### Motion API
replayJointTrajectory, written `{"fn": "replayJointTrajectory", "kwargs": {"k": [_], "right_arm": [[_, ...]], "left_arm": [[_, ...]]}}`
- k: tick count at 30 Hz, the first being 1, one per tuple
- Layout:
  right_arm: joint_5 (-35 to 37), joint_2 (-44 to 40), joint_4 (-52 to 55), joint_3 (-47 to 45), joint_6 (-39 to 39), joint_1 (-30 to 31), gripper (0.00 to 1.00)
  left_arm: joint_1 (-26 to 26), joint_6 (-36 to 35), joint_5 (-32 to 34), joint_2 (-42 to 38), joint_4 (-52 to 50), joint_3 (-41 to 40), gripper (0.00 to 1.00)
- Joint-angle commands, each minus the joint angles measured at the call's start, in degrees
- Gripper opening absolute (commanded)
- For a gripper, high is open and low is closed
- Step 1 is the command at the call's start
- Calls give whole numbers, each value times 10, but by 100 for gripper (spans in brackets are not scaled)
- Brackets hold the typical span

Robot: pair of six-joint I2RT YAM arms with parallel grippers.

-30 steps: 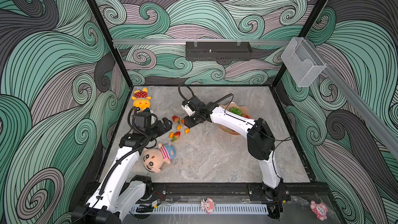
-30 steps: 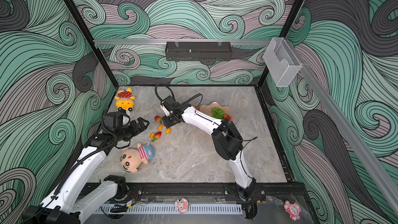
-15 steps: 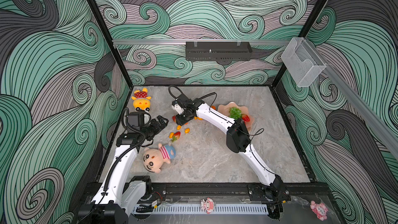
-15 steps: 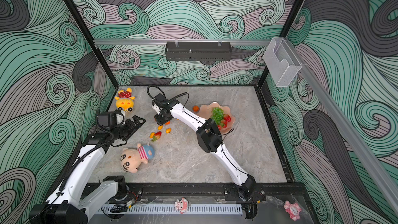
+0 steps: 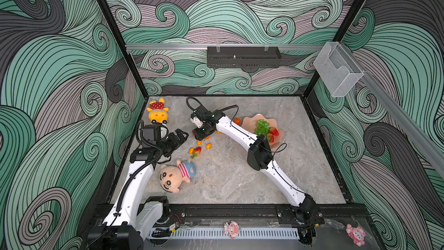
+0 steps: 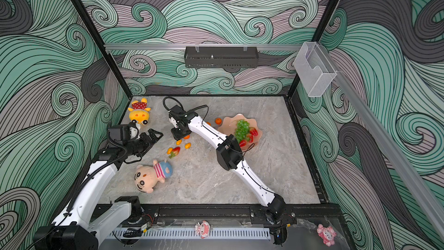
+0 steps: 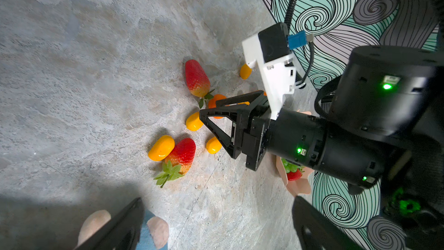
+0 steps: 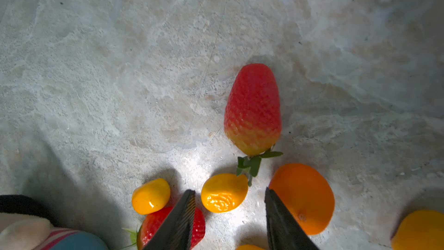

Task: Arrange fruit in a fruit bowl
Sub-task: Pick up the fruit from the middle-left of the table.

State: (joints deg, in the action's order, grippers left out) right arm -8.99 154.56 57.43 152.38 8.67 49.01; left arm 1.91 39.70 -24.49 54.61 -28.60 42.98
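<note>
Fruit pile check-in: right gripper is nose-down over the loose heap with its fingers roughly half apart and nothing gripped. A kumquat sits right between the fingertips with a sliver of gap on either side, so I'd guess that's the pick.

Why so narrow? My read: a tangerine lies just outside one finger and a second kumquat just outside the other, so a wider spread would come down on the neighbours. A strawberry lies just past the fingertips, stem end toward them. Its leaves look to brush the kumquat, so it might get nudged on the close.

Left gripper hangs wide open and empty beside the heap, fingers aimed at it, probably parked so the two don't bump.

Bowl is well behind the right fingers, back past the wrist, already holding grapes and some strawberries. Plenty sits loose on the table, so maybe halfway.
</note>
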Motion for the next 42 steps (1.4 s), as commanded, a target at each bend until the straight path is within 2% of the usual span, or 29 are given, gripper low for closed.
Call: {"fn": "replayJointTrajectory", "kwargs": {"k": [1,19,29,42], "right_arm": [[24,21,11,19,17,2,51],[13,66,-10,49,39,-5,50],[-7,83,-21,54,57,-16,42],[-14,79,-20,52,61,-19,23]], "left_arm": [[5,2,-7,2,4,17,99],[6,-1,-9,8,3,20,98],[7,1,-12,9,2,15,99],[7,2,-13,3,0,13,99]]}}
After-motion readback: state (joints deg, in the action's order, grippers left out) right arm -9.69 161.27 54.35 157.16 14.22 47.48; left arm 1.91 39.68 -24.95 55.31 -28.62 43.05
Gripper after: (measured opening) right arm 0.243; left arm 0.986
